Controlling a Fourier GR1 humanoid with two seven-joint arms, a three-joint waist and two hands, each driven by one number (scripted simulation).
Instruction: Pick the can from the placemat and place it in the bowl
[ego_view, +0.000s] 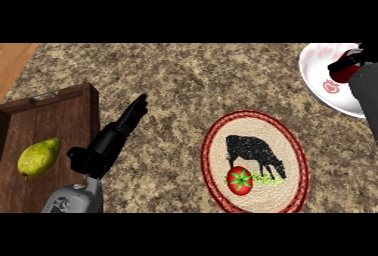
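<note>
Red can (344, 73) up at 2 o'clock, over the white bowl (319, 70), held in the right hand (353, 59). Fingers wrapped round the can. Round mat (255, 161) with a black cow and a tomato at 5 o'clock, well apart from the bowl. Left hand (112, 136) at 8 o'clock, fingers straight, holding nothing. Brown tray (65, 116) at 9 o'clock, just beside that hand, with a yellow pear (38, 157) lying in it.

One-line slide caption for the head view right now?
Right hand holds the red can over the white bowl; the placemat holds a tomato, left hand resting open.
</note>
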